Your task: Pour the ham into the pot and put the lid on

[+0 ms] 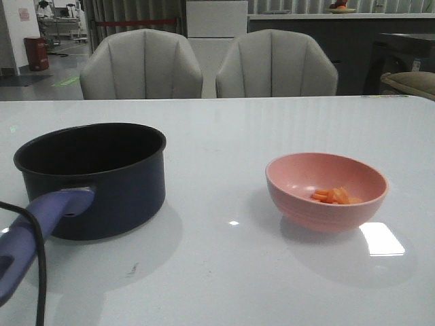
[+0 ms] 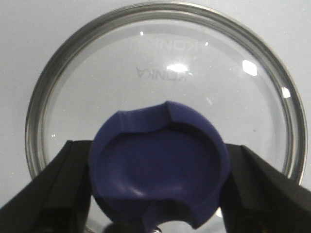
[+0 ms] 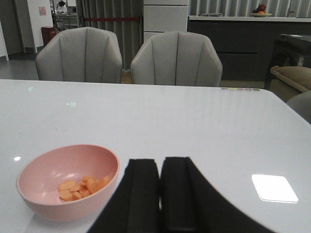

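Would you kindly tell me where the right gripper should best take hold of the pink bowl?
Probably the bowl's thin upright rim, on the robot's-right side, coming down from above. The ham lies low inside, so a finger dipping inside the wall should clear it; the right gripper is shut and must open first.

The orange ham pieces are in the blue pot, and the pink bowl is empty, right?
Not quite. The front view shows the ham lying in the pink bowl, and it is the blue pot that is empty.
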`<action>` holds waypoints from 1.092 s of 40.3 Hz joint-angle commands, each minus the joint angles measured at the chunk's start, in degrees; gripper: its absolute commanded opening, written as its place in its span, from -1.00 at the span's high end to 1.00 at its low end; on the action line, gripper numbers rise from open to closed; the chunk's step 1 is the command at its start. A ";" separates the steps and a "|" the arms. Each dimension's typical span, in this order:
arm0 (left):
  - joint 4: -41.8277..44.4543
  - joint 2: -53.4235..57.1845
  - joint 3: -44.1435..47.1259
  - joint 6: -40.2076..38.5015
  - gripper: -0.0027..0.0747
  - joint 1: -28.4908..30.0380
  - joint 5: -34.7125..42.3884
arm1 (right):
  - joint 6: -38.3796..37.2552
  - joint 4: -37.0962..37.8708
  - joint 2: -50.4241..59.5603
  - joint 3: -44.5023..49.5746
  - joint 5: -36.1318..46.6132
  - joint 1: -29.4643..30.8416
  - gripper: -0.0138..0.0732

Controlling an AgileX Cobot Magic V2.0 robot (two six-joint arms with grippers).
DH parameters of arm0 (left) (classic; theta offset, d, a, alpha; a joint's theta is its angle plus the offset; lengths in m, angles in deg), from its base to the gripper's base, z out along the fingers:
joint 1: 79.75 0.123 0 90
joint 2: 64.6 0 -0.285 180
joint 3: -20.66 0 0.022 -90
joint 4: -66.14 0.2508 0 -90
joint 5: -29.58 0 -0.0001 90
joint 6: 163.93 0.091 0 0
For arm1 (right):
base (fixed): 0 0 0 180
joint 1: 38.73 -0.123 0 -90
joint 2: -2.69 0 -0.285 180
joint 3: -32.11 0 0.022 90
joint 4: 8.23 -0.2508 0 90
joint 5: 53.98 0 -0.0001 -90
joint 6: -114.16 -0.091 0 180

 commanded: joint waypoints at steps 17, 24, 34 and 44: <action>-0.53 3.91 -4.84 0.06 -0.55 -2.17 -3.08 | -0.21 0.69 1.02 -0.28 4.89 0.14 0.32; 2.37 9.56 -4.93 0.06 -0.55 -6.50 -2.71 | -0.21 0.69 1.02 -0.28 4.89 0.14 0.32; 2.12 20.93 -3.27 0.06 -0.55 -10.66 -2.58 | -0.21 0.69 1.02 -0.28 4.89 0.14 0.32; 1.98 35.39 2.88 0.06 -0.55 -17.02 3.73 | -0.21 0.69 1.02 -0.28 4.89 0.14 0.32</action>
